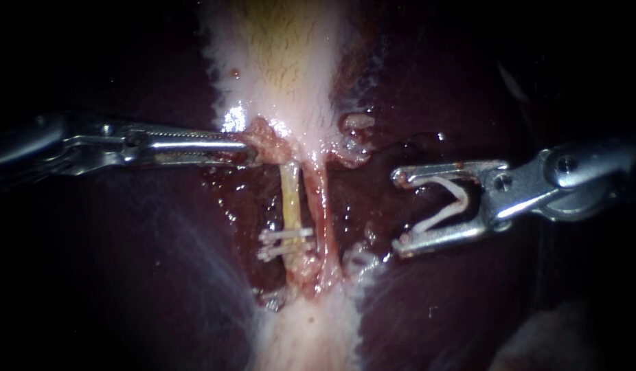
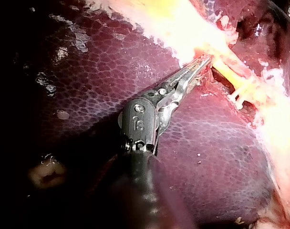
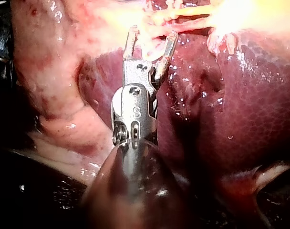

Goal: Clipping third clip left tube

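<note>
Yellow left tube (image 1: 290, 196) runs down from gallbladder (image 1: 284, 62), across liver (image 1: 146, 275); two clips (image 1: 285, 235) cross its lower end, one just below other. Pink right tube (image 1: 320, 206) just beside it. Left instrument (image 1: 246, 148): jaws clamped on red tissue (image 1: 266, 141) at gallbladder base, above left tube. Right instrument (image 1: 400, 213): jaws wide apart, open clip (image 1: 438, 218) seated between them, touching both; tips near right tube, apart from it.
</note>
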Robot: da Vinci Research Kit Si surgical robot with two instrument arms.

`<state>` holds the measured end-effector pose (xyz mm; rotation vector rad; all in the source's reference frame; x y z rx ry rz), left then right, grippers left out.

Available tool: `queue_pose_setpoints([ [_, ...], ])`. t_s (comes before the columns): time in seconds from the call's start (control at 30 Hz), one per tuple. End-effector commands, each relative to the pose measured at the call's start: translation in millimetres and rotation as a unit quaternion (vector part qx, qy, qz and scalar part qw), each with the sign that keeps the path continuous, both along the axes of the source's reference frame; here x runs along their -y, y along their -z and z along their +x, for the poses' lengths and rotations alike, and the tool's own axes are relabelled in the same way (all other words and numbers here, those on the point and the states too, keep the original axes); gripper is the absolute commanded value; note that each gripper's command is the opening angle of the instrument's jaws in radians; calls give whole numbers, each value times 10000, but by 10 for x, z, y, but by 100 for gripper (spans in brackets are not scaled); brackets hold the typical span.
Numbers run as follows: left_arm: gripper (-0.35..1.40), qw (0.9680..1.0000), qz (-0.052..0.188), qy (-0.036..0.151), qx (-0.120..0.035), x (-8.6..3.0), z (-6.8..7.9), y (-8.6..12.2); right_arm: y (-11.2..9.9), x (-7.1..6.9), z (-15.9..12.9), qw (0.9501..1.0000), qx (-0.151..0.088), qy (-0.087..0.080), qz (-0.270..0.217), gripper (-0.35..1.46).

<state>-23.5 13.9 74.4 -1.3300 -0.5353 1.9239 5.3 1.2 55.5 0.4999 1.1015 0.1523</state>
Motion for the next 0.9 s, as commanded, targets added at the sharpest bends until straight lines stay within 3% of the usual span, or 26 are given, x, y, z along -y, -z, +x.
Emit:
queue_pose_setpoints([
  [0.03,-35,10000,1,0,1,0,0,0,0,0,0,10000,0,0,0,50],
  [0.23,-35,10000,53,-27,35,-6,12,20,0,0,0,10000,0,0,0,50],
  [0.37,-35,9998,128,73,119,-16,36,60,-1,-1,-1,10000,1,-1,0,50],
  [0.57,-35,9996,-23,174,204,-27,60,106,-1,-1,-1,10000,1,-1,0,50],
  [0.9,-35,9996,-53,189,202,-26,60,111,-1,-1,5,10000,14,-24,27,50],
])
